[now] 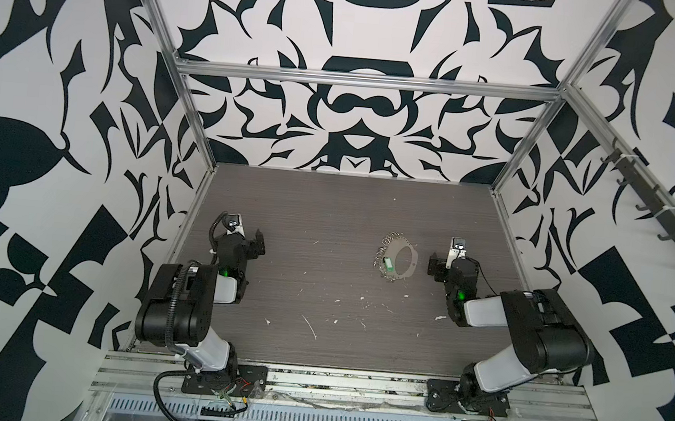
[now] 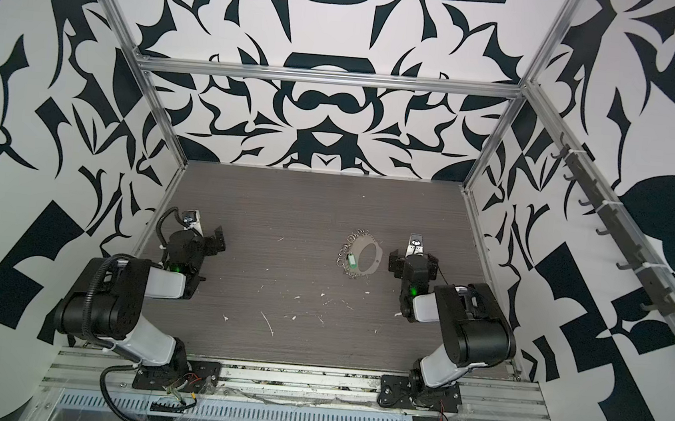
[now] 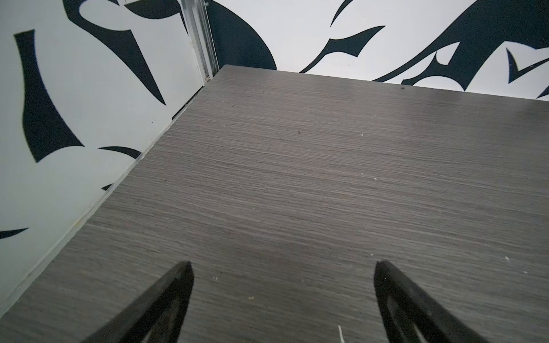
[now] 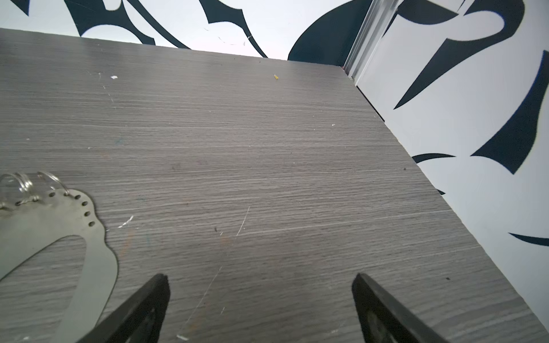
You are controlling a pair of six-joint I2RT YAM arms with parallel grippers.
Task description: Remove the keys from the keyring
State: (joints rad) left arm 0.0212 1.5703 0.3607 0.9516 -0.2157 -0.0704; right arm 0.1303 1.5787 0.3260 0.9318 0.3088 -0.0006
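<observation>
Grey desk (image 1: 318,218) in both top views has keyring (image 1: 398,248) lying flat right of centre, green-tagged keys (image 1: 386,263) at its left edge, near right jaws, well apart from left jaws; left wrist: left jaws wide open over desk; right wrist: right jaws wide open, keyring (image 4: 44,219) just beside.

Grey woodgrain table (image 1: 328,202); keyring (image 1: 398,249) flat right of centre, green-tagged keys (image 1: 386,262) atop its edge; white scraps (image 1: 311,326) scattered.

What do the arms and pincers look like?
The left arm and right arm have black joints, pale grey covers and a green light each; the left carries a ribbed black cable. The left pincer and right pincer have tapered black fingers.
</observation>
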